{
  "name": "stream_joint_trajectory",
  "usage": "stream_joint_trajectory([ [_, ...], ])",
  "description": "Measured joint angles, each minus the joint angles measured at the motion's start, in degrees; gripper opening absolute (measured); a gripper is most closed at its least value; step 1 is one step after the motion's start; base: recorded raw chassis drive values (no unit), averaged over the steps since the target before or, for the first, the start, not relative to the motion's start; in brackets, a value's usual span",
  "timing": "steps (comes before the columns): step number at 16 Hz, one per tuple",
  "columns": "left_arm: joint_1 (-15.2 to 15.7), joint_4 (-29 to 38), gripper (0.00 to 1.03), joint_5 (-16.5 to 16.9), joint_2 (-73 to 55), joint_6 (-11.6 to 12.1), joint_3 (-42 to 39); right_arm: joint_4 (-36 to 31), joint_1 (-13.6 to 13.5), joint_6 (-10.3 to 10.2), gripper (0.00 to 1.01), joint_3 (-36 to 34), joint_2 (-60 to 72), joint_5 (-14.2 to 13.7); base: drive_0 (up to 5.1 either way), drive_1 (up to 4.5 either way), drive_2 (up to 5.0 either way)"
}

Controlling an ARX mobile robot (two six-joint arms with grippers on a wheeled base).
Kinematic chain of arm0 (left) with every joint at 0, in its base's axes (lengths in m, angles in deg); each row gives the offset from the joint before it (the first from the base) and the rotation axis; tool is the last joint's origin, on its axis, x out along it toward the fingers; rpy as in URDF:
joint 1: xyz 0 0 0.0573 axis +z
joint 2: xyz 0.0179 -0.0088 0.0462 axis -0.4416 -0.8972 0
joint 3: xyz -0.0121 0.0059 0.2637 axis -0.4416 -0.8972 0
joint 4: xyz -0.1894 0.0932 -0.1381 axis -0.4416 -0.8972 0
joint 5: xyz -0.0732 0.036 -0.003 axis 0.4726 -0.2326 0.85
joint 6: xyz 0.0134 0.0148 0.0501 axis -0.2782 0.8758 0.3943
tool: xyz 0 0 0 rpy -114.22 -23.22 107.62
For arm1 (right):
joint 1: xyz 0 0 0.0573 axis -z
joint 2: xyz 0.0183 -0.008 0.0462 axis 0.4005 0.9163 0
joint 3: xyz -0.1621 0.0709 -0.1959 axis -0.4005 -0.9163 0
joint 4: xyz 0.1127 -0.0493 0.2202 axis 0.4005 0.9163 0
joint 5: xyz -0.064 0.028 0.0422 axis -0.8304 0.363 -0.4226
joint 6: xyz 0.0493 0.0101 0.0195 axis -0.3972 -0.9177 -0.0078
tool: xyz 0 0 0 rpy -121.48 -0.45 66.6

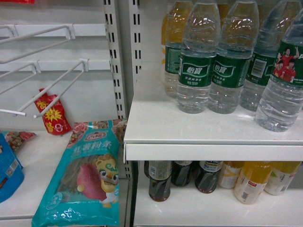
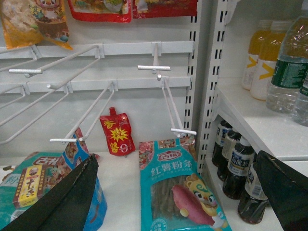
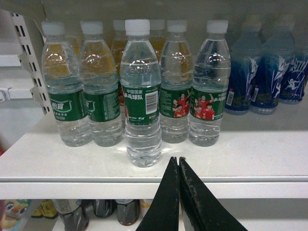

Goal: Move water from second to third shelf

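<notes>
- Currently, the water (image 3: 141, 96) is found upright on the white shelf (image 3: 240, 159), set just in front of a row of like green-labelled bottles (image 3: 84, 103) and nearest the shelf's front edge; its barcode and white text are turned toward the right wrist camera.
- The right gripper (image 3: 178, 161) is seen below and just right of that bottle, fingers pressed together, nothing between them, clear of the bottle.
- The left gripper (image 2: 175, 192) is seen with fingers spread wide, nothing held, before the hook section.
- Blue-labelled bottles (image 3: 267, 72) are ranged to the right of the row.
- Dark bottles (image 1: 182, 177) and yellow drinks (image 1: 253, 182) are kept on the shelf beneath.
- A teal noodle packet (image 2: 180, 187) and a red pouch (image 2: 117, 134) are noted under white wire hooks (image 2: 96, 110).
</notes>
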Motion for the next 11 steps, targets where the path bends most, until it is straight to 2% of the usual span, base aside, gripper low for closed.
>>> stream_joint_trajectory([
  [8, 0.00, 0.00, 0.98, 0.00, 0.00, 0.00, 0.00, 2.67, 0.00, 0.00, 0.02, -3.89, -6.38, -0.02, 0.0, 0.00, 0.0],
  [9, 0.00, 0.00, 0.98, 0.02, 0.00, 0.00, 0.00, 7.76, 0.00, 0.00, 0.02, -3.76, -9.49, -0.04, 0.0, 0.00, 0.0],
  [10, 0.00, -0.02, 0.98, 0.04, 0.00, 0.00, 0.00, 10.34, 0.00, 0.00, 0.02, -5.18, -16.02, -0.02, 0.0, 0.00, 0.0],
  [11, 0.00, 0.04, 0.98, 0.04, 0.00, 0.00, 0.00, 11.13, 0.00, 0.00, 0.02, -5.95, -16.72, -0.11, 0.0, 0.00, 0.0],
])
